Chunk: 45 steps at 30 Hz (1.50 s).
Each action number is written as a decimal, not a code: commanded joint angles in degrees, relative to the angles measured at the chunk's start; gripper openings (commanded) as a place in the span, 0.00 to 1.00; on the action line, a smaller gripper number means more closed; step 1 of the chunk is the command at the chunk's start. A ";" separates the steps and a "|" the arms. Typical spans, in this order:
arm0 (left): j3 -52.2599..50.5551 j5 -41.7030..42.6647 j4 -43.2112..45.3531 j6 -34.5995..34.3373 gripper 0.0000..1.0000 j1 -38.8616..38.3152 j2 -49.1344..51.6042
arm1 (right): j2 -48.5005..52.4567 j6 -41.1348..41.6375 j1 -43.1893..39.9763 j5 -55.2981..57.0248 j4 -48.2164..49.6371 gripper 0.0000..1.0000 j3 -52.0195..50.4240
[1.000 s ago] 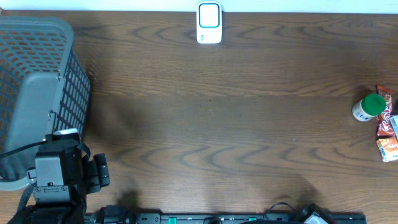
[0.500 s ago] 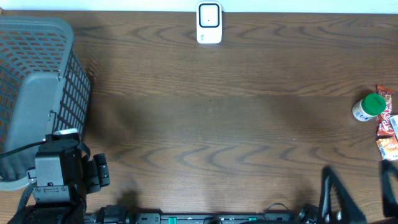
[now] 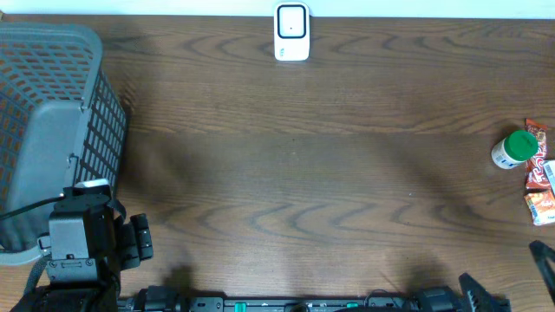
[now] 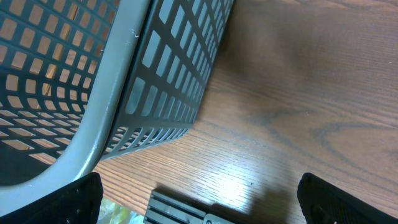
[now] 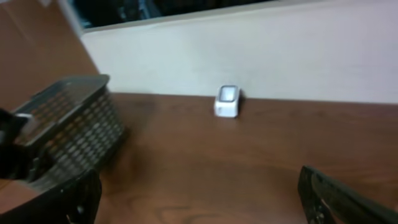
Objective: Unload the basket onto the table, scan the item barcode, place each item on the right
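Your right hand (image 3: 496,262) has swung in at the near right corner since 1 second ago, wide open and empty, probably heading for the green-capped bottle (image 3: 519,149) beside the snack packets (image 3: 539,178). Your left hand (image 4: 199,186) waits open and empty by the basket (image 3: 52,104). The scanner (image 3: 292,32) stands at the surface's (image 3: 295,173) far edge.
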 commanded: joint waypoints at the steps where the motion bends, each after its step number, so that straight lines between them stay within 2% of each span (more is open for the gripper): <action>1: 0.24 -0.35 -0.22 -0.07 0.98 -0.13 -0.24 | 0.81 -6.60 -0.63 3.89 1.11 0.96 -0.79; 6: 0.24 -0.35 -0.22 -0.07 0.98 -0.13 -0.24 | 0.24 -17.33 -1.68 3.87 8.81 0.95 -4.70; 10: 0.24 -0.35 -0.22 -0.07 0.98 -0.13 -0.24 | -2.82 -21.29 -4.26 3.87 18.71 0.96 -13.05; 15: 0.24 -0.35 -0.22 -0.07 0.98 -0.13 -0.24 | -11.26 -21.40 -5.01 3.87 36.92 0.99 -31.39; 16: 0.24 -0.35 -0.22 -0.07 0.98 -0.13 -0.24 | -14.67 -21.38 -5.01 3.85 44.24 0.99 -38.45; 21: 0.24 -0.35 -0.22 -0.07 0.98 -0.13 -0.24 | -23.52 -21.31 -5.03 3.39 66.40 0.99 -58.71; 28: 0.24 -0.35 -0.22 -0.07 0.98 -0.13 -0.24 | -31.08 -15.65 -5.01 5.31 87.43 0.99 -81.40; 35: 0.24 -0.35 -0.22 -0.07 0.98 -0.13 -0.24 | -35.95 -11.67 -5.05 10.78 95.43 0.99 -95.78; 41: 0.24 -0.35 -0.22 -0.07 0.98 -0.13 -0.24 | -36.02 -11.67 -5.03 13.07 95.03 0.99 -102.47; 45: 0.24 -0.35 -0.22 -0.04 0.98 -0.13 -0.24 | -36.04 -11.65 -5.03 13.55 91.10 0.99 -105.11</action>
